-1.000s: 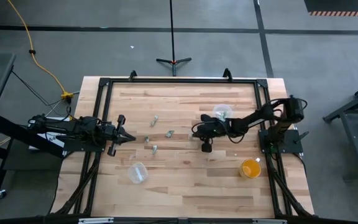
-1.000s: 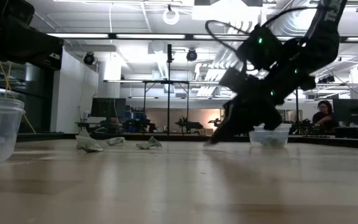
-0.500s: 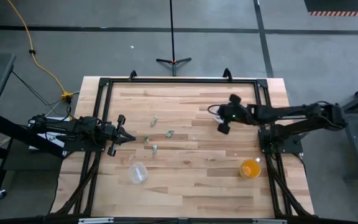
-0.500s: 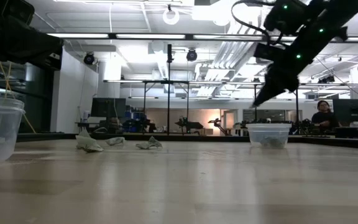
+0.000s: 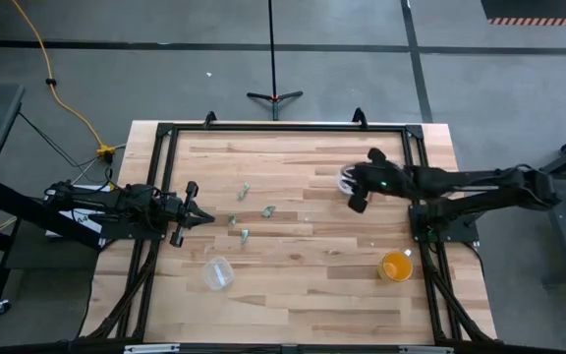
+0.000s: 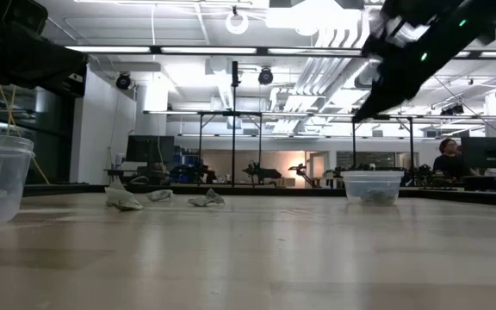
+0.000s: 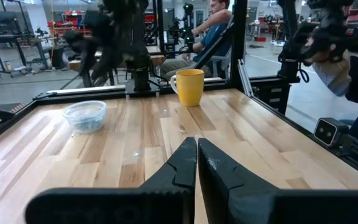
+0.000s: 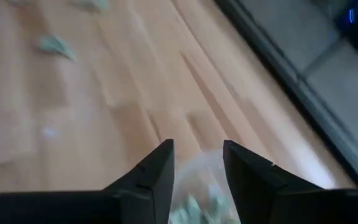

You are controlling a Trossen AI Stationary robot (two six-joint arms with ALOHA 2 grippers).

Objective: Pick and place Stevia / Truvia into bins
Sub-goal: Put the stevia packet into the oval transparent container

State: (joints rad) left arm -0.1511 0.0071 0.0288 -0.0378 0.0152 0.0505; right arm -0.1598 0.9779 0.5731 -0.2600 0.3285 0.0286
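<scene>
Several pale green and white packets [image 5: 245, 190] [image 5: 268, 210] [image 5: 245, 234] lie flat on the wooden table, left of its middle; they also show in the low view [image 6: 123, 200]. One clear cup [image 5: 343, 175] stands at the far right with packets [image 8: 194, 205] inside it. A second clear cup [image 5: 217, 272] stands near the front left. My right gripper [image 8: 197, 146] is open and hovers above the far-right cup [image 8: 199, 186]; it also shows in the high view [image 5: 350, 184]. My left gripper [image 7: 196, 149] is shut and empty at the table's left edge [image 5: 199, 216].
An orange cup [image 5: 396, 265] stands at the near right of the table. A black frame [image 5: 283, 129] runs round the table top. A person sits in the room beyond the table [image 6: 448, 159].
My right gripper has risen from the table's middle and gone toward the far right, and it now hangs above the far-right clear cup. The loose packets on the table have stayed where they were.
</scene>
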